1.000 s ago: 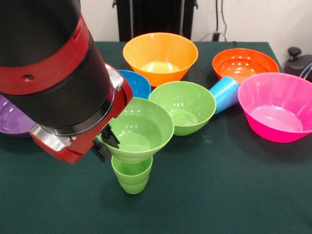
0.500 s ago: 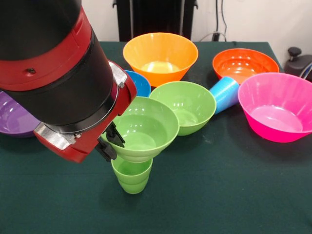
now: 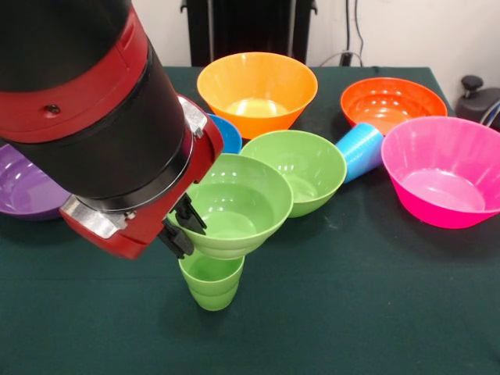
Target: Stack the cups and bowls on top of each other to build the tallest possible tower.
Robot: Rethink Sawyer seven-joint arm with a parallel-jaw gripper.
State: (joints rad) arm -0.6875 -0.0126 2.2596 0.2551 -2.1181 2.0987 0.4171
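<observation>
My gripper (image 3: 183, 226) is shut on the near-left rim of a green bowl (image 3: 234, 205) and holds it just above the lime green cup (image 3: 211, 281), which stands upright on the table. The bowl overlaps the cup's far rim. A second green bowl (image 3: 301, 168) sits right behind it, lower down on the table. The light blue cup (image 3: 359, 150) lies tilted between that bowl and the pink bowl (image 3: 445, 172). The yellow-orange bowl (image 3: 256, 92), orange bowl (image 3: 391, 104), blue bowl (image 3: 224, 133) and purple bowl (image 3: 19, 187) stand around.
The big red and black arm (image 3: 94, 117) fills the left side and hides much of the blue and purple bowls. The dark green tabletop (image 3: 367, 305) lies bare in front. A black object (image 3: 478, 98) sits at the right edge.
The arm and the held green bowl have moved a little to the right, closer to the second green bowl. The lime green cup has stayed in place.
</observation>
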